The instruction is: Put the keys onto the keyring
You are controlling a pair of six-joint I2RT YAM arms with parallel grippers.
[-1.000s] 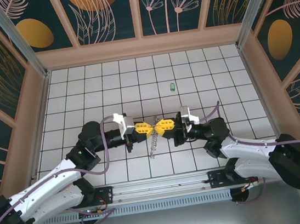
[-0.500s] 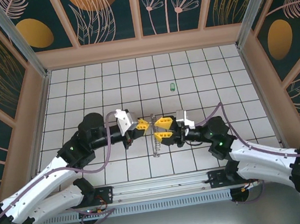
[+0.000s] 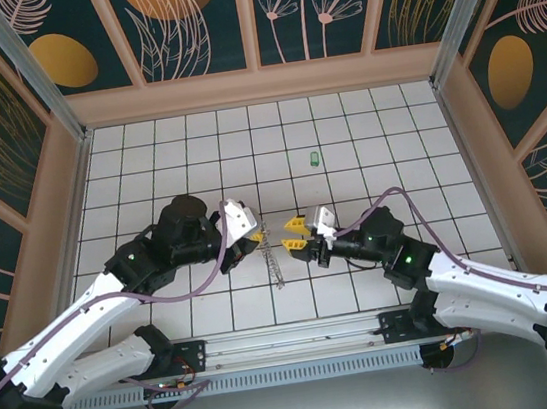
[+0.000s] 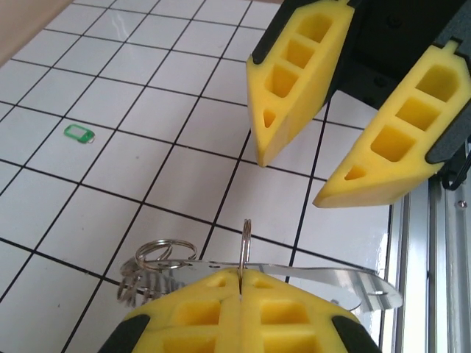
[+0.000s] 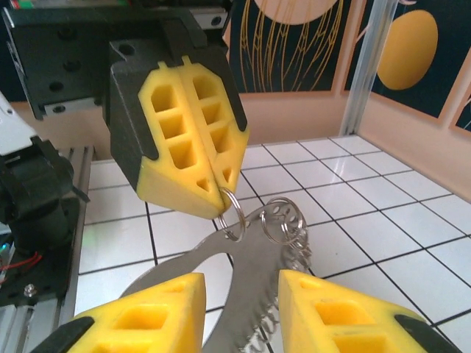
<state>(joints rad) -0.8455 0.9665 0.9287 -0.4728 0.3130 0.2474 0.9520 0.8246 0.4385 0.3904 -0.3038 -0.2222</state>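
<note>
The white tiled desk (image 3: pixel 145 151) is mostly bare, and my two arms reach in to meet over its near middle. My left hand (image 3: pixel 257 237) is pressed together, pinching the keyring (image 4: pixel 246 239) by the edge of one small ring. The rest of the bundle hangs from that ring: a flat silver metal strip (image 4: pixel 331 276), a bumpy length of chain (image 3: pixel 275 263) and another loop or two. My right hand (image 5: pixel 239 294) is spread, with both fingers to the right of the metal strip. It holds nothing, and its pads are clear of the strip. The one green key (image 3: pixel 314 159) lies flat on the desk toward the far side, well apart from both hands and touching nothing.

I judge the task to be in its early part. The keyring is off the desk and held steady, which is the preparation done. The key has not been picked up, the ring has not been pried open, and nothing has been threaded on. I make out no other key to add.
</note>
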